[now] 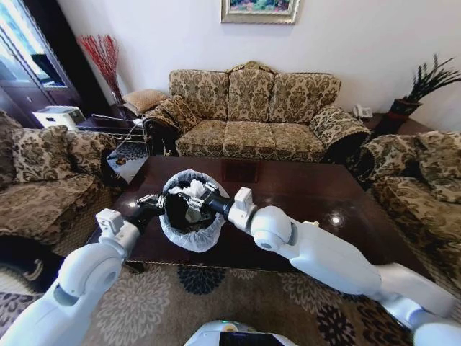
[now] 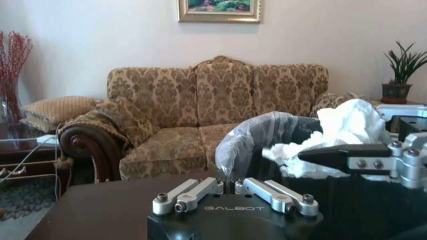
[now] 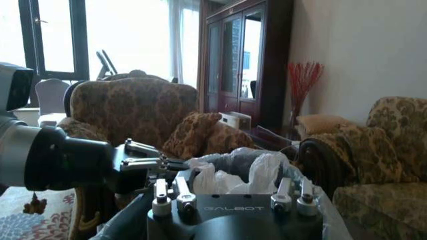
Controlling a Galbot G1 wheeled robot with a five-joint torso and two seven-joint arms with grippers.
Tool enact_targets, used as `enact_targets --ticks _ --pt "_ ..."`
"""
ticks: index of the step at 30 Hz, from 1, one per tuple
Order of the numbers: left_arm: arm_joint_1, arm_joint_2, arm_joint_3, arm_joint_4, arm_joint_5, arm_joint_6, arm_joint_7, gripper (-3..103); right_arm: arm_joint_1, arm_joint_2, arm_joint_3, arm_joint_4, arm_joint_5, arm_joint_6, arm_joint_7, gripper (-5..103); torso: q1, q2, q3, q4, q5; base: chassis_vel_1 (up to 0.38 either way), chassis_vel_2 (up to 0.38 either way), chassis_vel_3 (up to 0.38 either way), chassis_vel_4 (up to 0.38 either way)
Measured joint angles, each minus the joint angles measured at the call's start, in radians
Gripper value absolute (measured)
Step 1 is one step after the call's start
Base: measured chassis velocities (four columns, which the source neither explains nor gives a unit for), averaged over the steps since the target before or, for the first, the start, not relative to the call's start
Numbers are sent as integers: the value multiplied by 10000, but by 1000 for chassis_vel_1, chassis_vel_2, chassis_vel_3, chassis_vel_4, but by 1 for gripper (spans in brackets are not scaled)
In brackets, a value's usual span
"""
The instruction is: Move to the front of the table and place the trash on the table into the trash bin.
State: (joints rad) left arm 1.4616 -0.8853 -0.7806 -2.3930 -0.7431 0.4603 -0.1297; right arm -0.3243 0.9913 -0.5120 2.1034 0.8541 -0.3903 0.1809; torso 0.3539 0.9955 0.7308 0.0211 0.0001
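The trash bin [image 1: 189, 238], black with a white bag folded over its rim, stands on the dark glossy table [image 1: 310, 194] near its front left part. My left gripper [image 1: 150, 202] is at the bin's left rim [image 2: 250, 137] and shut on it. My right gripper [image 1: 194, 203] reaches over the bin's mouth, opening at a crumpled white paper wad [image 1: 193, 189] of the trash. The wad [image 2: 347, 122] stands above the rim, with one of the right gripper's fingers [image 2: 333, 154] beside it. In the right wrist view the wad [image 3: 230, 177] sits between the right gripper's finger links, with the left gripper [image 3: 150, 162] farther off.
A patterned sofa [image 1: 252, 115] stands behind the table, with armchairs on the left [image 1: 43, 180] and right [image 1: 418, 180]. A glass side table [image 1: 122, 148] is at the back left. A floral rug [image 1: 216, 303] lies under the table's front edge.
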Motion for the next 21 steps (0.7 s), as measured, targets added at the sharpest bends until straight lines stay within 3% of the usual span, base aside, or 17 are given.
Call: enact_targets --ticks 2,5,10,18,21 --pt "0 -4 -2 -18 0 6 -4 3 0 -34 4 25 1 18 0 68 0 0 0 0 0 0 0 0 0" --pt "-1 -30 -4 -50 3 17 -7 3 14 -117 4 71 2 85 -70 84 0 0 0 0 -1 0 0 0 0" --pt "40 -105 -34 -141 12 42 -13 3 33 -217 -15 151 -18 251 -305 98 0 0 0 0 0 0 0 0 0" --pt "138 -266 -54 -177 105 58 -14 3 297 66 240 193 417 1343 -116 100 0 0 0 3 -1 0 0 0 0" --pt "186 -326 -54 -84 213 59 -10 3 588 66 1296 226 1112 1543 337 100 0 0 0 5 -2 0 0 0 0"
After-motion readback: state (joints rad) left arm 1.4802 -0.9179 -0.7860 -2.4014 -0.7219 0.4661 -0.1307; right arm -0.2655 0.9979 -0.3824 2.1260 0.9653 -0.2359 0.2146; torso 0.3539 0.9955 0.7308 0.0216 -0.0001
